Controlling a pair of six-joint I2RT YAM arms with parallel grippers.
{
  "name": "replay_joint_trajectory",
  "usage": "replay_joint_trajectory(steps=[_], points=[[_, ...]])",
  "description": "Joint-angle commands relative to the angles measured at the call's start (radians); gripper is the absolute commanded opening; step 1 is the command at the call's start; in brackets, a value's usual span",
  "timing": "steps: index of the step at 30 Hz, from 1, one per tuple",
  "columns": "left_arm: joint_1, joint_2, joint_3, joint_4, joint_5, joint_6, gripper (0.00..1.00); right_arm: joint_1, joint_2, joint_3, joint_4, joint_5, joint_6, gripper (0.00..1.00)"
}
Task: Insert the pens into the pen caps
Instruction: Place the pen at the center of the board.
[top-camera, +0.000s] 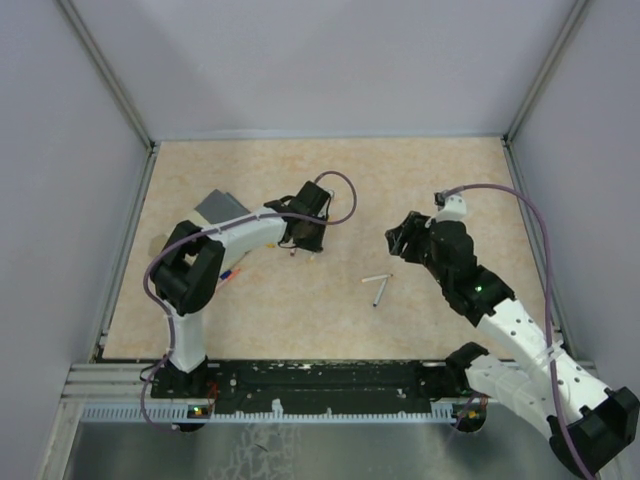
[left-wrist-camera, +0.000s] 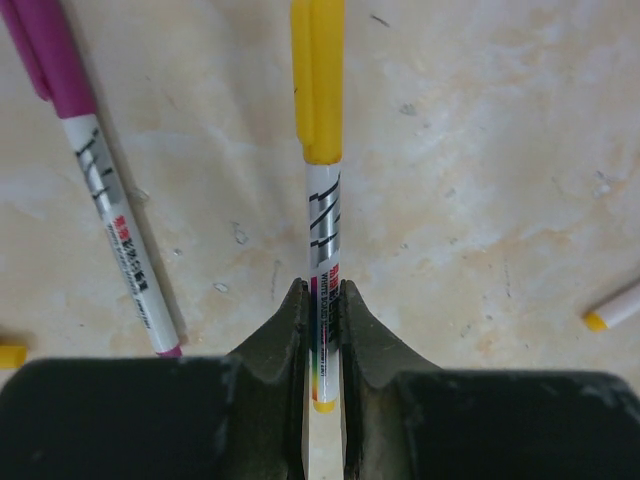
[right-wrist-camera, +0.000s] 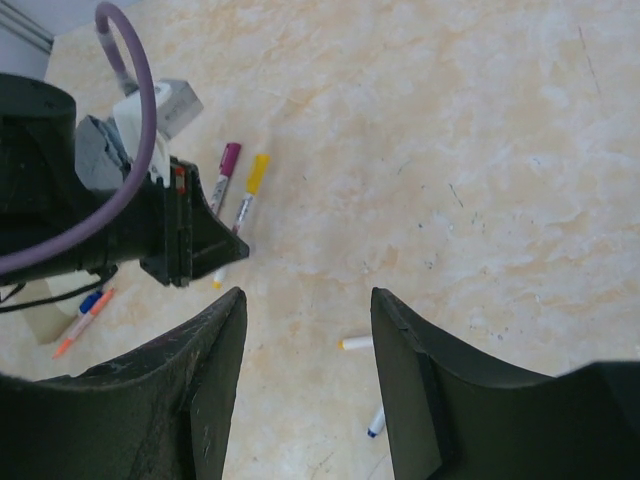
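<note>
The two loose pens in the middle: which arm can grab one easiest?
Probably right: the right gripper is open, empty, near the loose pens; the left gripper is shut on the yellow-capped pen.

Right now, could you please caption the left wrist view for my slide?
Left gripper shut on the barrel of the yellow-capped pen, a magenta-capped pen lying beside it.

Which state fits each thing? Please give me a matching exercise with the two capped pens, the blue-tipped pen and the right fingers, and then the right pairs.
Things:
1. yellow-capped pen
2. magenta-capped pen
3. blue-tipped pen
4. right fingers

States:
A. apart, nothing between them
B. lies free, cap on
C. held between the left fingers
D. lies free, no cap

Pairs: 1-C, 2-B, 3-D, 4-A
</note>
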Motion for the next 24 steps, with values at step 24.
replay_joint_trajectory(steps=[24], points=[[0.063,0.099,0.079,-0.116,-0.080,-0.075,0.18,0.005,0.049,-0.030,0.031,-0.088,-0.056,0.53]])
